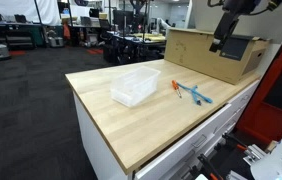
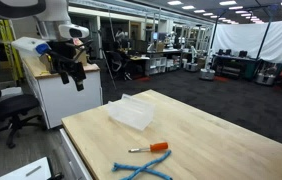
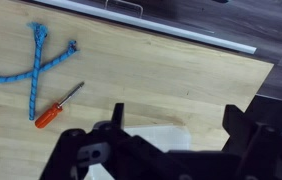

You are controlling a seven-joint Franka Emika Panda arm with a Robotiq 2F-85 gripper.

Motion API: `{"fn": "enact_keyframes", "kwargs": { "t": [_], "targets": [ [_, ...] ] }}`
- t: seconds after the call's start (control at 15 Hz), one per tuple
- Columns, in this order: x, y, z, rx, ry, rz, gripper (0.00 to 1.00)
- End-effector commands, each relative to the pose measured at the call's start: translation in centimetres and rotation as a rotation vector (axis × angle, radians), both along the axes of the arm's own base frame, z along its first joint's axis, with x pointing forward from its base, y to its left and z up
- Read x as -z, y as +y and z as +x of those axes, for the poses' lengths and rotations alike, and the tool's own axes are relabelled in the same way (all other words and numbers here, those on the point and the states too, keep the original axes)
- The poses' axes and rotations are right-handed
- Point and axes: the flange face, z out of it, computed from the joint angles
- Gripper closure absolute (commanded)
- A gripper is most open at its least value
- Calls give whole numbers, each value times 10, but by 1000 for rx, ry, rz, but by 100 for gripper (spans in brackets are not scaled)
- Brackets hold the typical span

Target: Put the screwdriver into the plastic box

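Observation:
The screwdriver (image 3: 56,108), small with an orange-red handle, lies flat on the wooden table; it shows in both exterior views (image 1: 176,88) (image 2: 153,148). The clear plastic box (image 1: 135,86) (image 2: 131,112) stands on the table apart from it. In the wrist view its whitish corner (image 3: 156,135) shows between the fingers, partly hidden by them. My gripper (image 3: 176,125) is open and empty. It hangs high above the table, near its drawer-side edge.
A light-blue crossed rope (image 3: 36,65) (image 1: 196,96) (image 2: 141,168) lies right beside the screwdriver. A large brown cardboard box (image 1: 216,52) stands at the table's far end. The table edge (image 3: 181,35) has dark floor beyond it.

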Motion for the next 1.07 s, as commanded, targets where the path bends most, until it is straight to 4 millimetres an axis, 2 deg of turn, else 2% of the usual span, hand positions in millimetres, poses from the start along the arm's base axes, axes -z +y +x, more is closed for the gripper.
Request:
{"fn": "enact_keyframes", "kwargs": {
  "t": [0.0, 0.47, 0.67, 0.8, 1.0],
  "targets": [
    [-1, 0, 0, 0, 1, 0, 0],
    [-1, 0, 0, 0, 1, 0, 0],
    [26, -6, 24, 36, -11, 28, 0],
    [47, -16, 44, 104, -24, 43, 0],
    [78, -44, 77, 293, 7, 58, 0]
  ]
}}
